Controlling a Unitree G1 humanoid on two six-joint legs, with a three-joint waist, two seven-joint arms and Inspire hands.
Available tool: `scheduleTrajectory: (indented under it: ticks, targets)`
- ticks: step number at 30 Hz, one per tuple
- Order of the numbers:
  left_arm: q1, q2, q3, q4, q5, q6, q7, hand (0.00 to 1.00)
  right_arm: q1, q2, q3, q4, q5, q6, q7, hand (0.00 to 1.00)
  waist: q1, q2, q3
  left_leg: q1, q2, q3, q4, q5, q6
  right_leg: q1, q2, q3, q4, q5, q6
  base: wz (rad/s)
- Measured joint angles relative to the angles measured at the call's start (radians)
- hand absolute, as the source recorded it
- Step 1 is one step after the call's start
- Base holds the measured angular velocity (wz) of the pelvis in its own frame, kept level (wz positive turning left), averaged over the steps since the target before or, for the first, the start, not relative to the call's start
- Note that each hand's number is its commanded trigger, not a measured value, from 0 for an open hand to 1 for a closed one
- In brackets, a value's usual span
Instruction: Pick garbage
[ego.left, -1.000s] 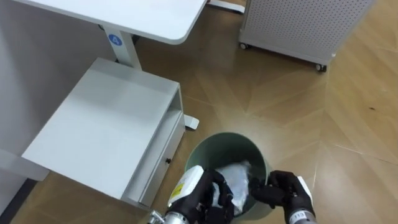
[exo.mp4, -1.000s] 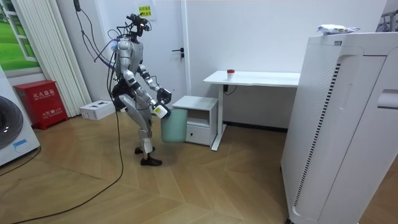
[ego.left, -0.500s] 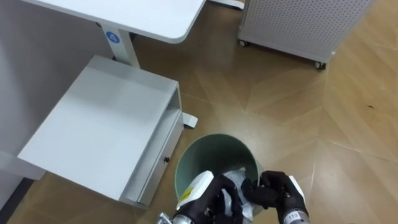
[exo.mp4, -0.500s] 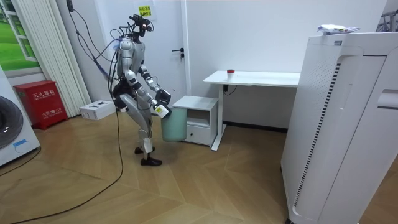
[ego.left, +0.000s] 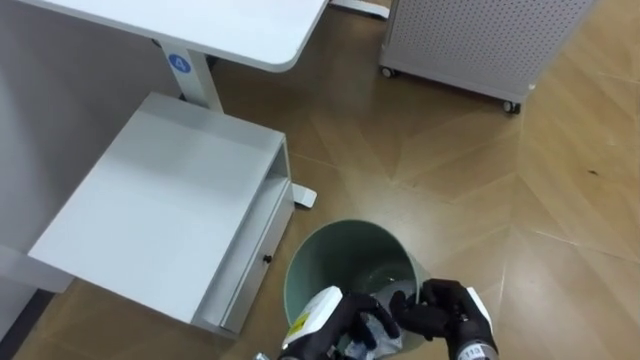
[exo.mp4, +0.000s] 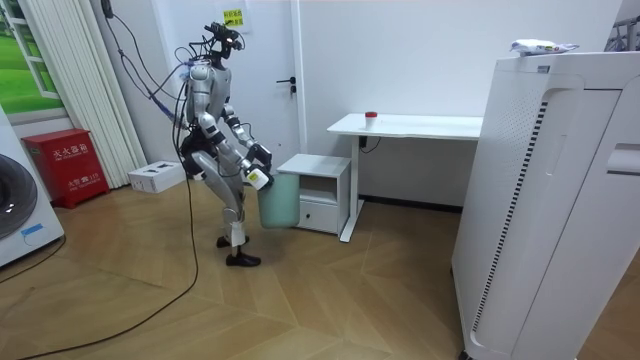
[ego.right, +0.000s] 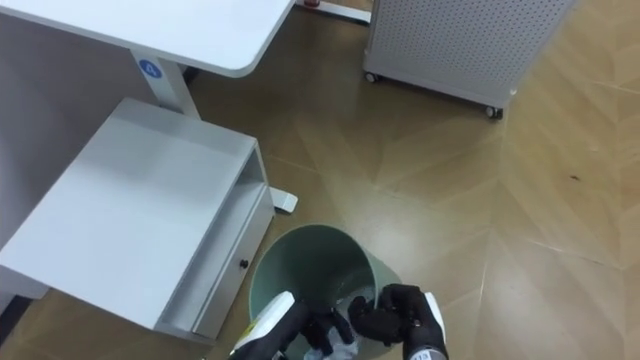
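Drawn back over the bin (ego.left: 318, 262), left robot hand (ego.left: 328, 322) opens around white garbage while right robot hand (ego.left: 442, 312) holds the rim.

At the bottom of the frame, the robot's left hand (ego.right: 272, 330) opens around a crumpled white wad of garbage (ego.right: 342, 340) over a pale green waste bin (ego.right: 300, 262) on the wooden floor (ego.right: 480, 190), while the right hand holds the bin's rim. A white drawer cabinet (ego.right: 130, 215) stands at left, under a white desk (ego.right: 150, 25).
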Motion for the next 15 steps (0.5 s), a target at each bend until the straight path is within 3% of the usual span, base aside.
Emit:
scheduleTrajectory:
  ticks: [15]
  targets:
    - [0.015,0.010,0.037,0.011,0.001,-0.002,0.098,0.00,0.016,0.010,-0.003,0.000,0.011,-0.002,-0.022,1.00,0.006,0.005,-0.0026,0.022,0.000,0.006,-0.003,0.001,0.000,0.016,-0.005,-0.005,0.004,0.000,-0.005,0.00]
